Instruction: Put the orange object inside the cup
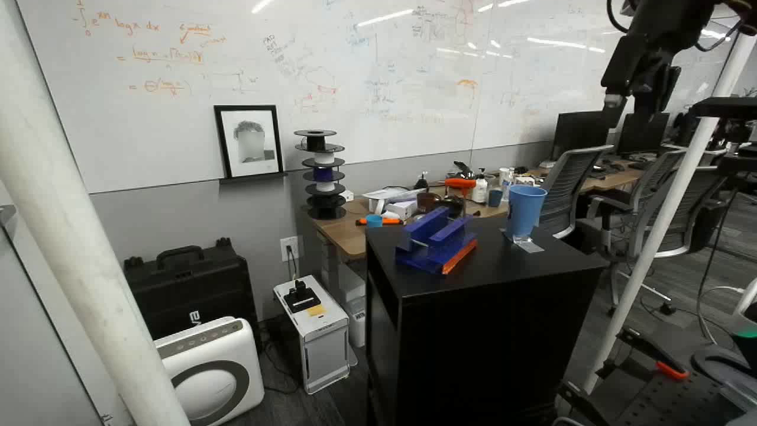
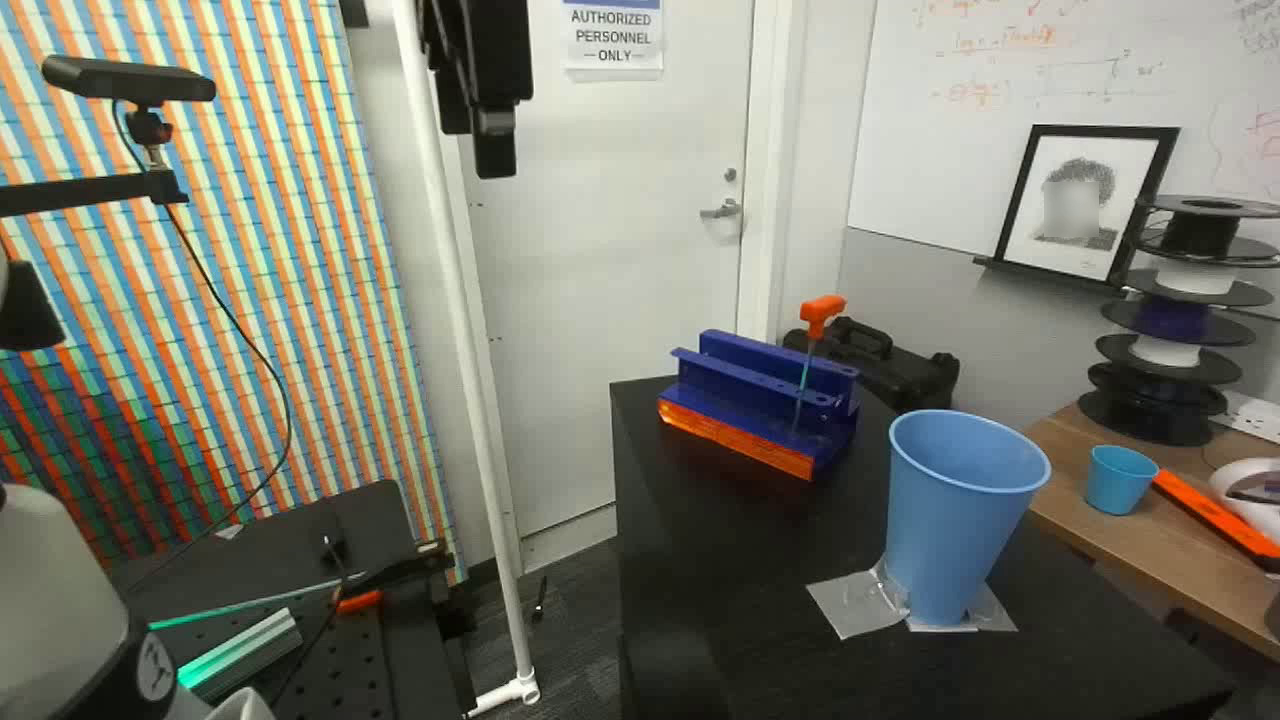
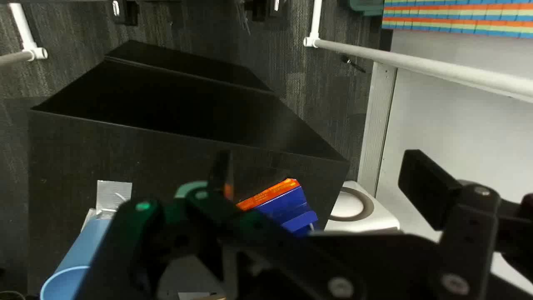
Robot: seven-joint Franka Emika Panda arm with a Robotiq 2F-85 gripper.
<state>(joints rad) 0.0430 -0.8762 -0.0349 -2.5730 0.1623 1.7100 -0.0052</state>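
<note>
The orange object is a T-shaped orange handle on a thin shaft, standing upright in a dark-blue block with an orange edge strip. It also shows in an exterior view; it is hidden in the wrist view. The light-blue cup stands upright on the black cabinet, taped at its base; it also shows in an exterior view and partly, behind the gripper, in the wrist view. My gripper is high above, apart from both. Its fingers are spread with nothing held between them in the wrist view.
The dark-blue block lies on the black cabinet near one end. A wooden desk with spools and clutter stands beside the cabinet. A white pole stands near the cabinet. Office chairs are behind.
</note>
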